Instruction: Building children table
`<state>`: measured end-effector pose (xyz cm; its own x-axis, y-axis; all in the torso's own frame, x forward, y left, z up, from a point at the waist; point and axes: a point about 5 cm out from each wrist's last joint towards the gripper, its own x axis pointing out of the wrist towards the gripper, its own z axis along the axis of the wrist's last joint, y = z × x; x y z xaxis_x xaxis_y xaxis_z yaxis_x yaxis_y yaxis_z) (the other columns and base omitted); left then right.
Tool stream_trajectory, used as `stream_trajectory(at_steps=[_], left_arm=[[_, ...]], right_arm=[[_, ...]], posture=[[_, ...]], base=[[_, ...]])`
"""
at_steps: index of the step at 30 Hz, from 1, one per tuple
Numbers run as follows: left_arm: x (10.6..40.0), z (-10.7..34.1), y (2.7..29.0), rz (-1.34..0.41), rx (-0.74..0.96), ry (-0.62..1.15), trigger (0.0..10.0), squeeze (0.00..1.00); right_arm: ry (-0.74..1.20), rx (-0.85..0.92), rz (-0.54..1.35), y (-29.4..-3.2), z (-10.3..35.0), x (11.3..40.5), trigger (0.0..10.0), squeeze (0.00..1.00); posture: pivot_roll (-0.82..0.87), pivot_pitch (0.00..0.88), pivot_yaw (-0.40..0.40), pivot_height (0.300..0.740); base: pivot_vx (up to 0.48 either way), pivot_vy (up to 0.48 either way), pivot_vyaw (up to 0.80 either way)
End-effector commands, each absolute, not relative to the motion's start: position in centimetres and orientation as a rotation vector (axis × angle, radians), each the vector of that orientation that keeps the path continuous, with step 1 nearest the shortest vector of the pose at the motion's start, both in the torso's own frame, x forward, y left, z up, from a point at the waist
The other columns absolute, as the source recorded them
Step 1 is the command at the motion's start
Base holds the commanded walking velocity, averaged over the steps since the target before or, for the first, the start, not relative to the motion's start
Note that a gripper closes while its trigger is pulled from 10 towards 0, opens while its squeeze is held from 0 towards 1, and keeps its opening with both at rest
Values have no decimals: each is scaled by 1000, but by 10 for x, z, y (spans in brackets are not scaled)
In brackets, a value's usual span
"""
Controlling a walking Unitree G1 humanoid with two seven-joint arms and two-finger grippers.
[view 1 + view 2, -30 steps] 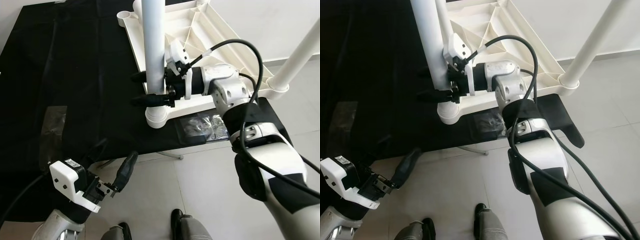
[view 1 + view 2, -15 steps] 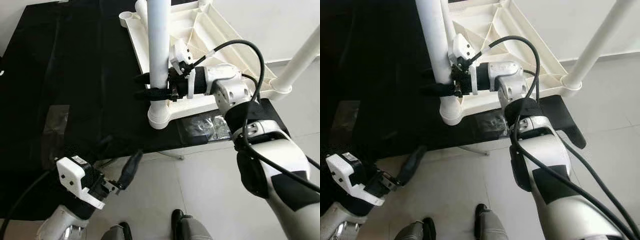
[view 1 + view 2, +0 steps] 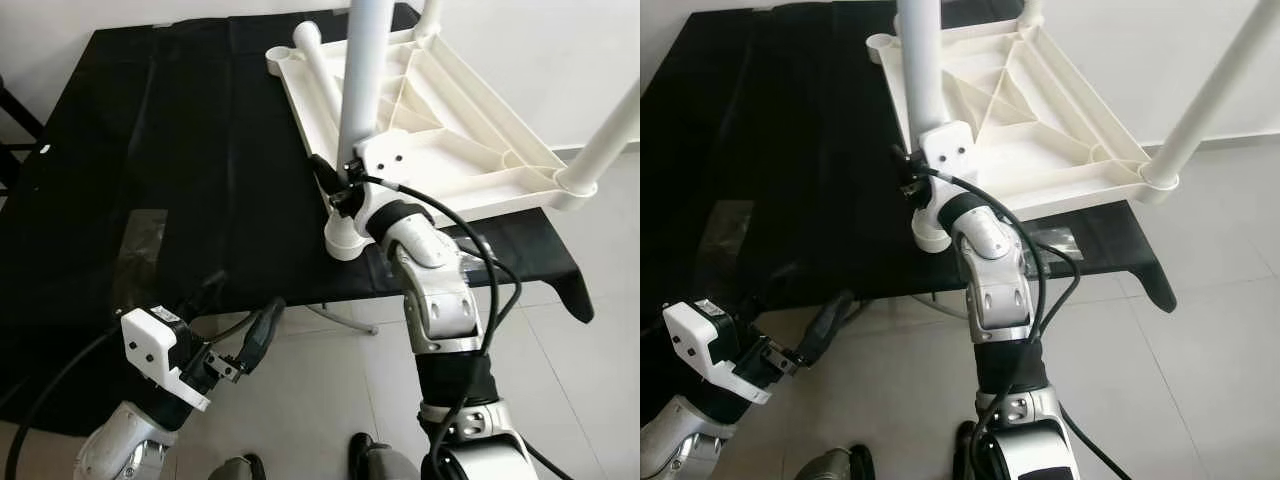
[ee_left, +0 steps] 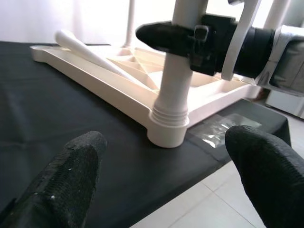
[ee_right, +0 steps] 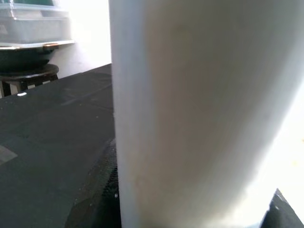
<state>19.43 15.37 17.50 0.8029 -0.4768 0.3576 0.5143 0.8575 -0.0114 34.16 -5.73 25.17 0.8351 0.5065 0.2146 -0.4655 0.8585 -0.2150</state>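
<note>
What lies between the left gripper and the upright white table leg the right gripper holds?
Bare black cloth over the work table, seen in the left wrist view between the left gripper and the upright white plastic table leg; a clear plastic bag lies off to one side.

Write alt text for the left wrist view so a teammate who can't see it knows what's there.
The right gripper is clamped round an upright white table leg seated in a corner socket of the upside-down white tabletop on a black cloth. The left gripper's two black fingertips frame the foreground, spread apart and holding nothing.
</note>
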Motion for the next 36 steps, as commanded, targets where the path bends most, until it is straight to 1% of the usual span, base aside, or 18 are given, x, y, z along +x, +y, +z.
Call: stream_trajectory(at_steps=[1, 2, 3, 4, 6, 7, 9, 10, 11, 12, 13, 14, 19, 28, 29, 30, 31, 36], left_arm=[[193, 171, 154, -527, -99, -342, 10000, 0], [194, 171, 154, -514, -99, -350, 10000, 0], [194, 171, 154, -514, -99, -350, 10000, 0], [194, 171, 154, -510, -99, -353, 10000, 0], [195, 171, 154, -510, -98, -353, 10000, 0], [194, 171, 153, -510, -98, -354, 10000, 0], [195, 171, 153, -511, -98, -355, 10000, 0], [194, 172, 153, -511, -100, -356, 10000, 0], [194, 172, 152, -511, -101, -357, 10000, 0], [194, 172, 152, -511, -101, -357, 10000, 0], [194, 172, 152, -513, -102, -359, 10000, 0], [193, 172, 151, -514, -102, -359, 10000, 0], [191, 173, 150, -516, -104, -360, 10000, 0], [186, 175, 150, -512, -103, -355, 10000, 0], [185, 175, 150, -512, -103, -354, 10000, 0], [185, 175, 150, -512, -103, -353, 10000, 0], [185, 175, 150, -513, -104, -351, 10000, 0], [185, 174, 150, -515, -104, -348, 10000, 0]], right_arm=[[-134, -173, 607, -36, 223, 347, 10000, 0], [-164, -150, 641, -33, 238, 350, 10000, 71], [-164, -150, 641, -33, 238, 350, 10000, 71], [-179, -154, 679, -33, 248, 348, 10000, 1000], [-175, -167, 689, -34, 250, 345, 10000, 1000], [-202, -170, 759, -34, 257, 348, 10000, 1000], [-223, -172, 810, -35, 263, 351, 10000, 1000], [-206, -209, 1032, -32, 265, 350, 10000, 1000], [-216, -261, 1095, -32, 264, 349, 10000, 929], [-216, -261, 1095, -32, 264, 349, 10000, 929], [-215, -344, 1254, -34, 263, 346, 10000, 400], [-223, -384, 1326, -35, 265, 347, 10000, 0], [-228, -441, 1445, -36, 274, 353, 10000, 0], [-174, -388, 1569, -39, 293, 362, 10000, 0], [-170, -373, 1591, -40, 295, 363, 1294, 0], [-168, -365, 1604, -40, 296, 363, 1294, 0], [-164, -352, 1619, -41, 297, 363, 0, 0], [-168, -345, 1660, -45, 298, 366, 0, 0]], posture=[[-58, 262, -10, 740], [-57, 261, -13, 740], [-57, 261, -13, 740], [-55, 261, -14, 740], [-55, 261, -14, 740], [-53, 262, -22, 740], [-53, 262, -22, 740], [-58, 266, -26, 740], [-58, 266, -26, 740], [-58, 266, -26, 740], [-53, 272, -28, 740], [-52, 271, -28, 740], [-34, 282, -31, 740], [-12, 302, -33, 740], [-13, 303, -32, 740], [-13, 304, -31, 740], [-13, 306, -31, 740], [-13, 306, -29, 740]], base=[[0, 0, 0], [0, 0, 0], [0, 0, 0], [0, 0, 0], [0, 0, 0], [0, 0, 0], [0, 0, 0], [0, 0, 0], [0, 0, 0], [0, 0, 0], [0, 0, 0], [0, 0, 0], [0, 0, 0], [0, 0, 0], [0, 0, 0], [0, 0, 0], [0, 0, 0], [0, 0, 0]])
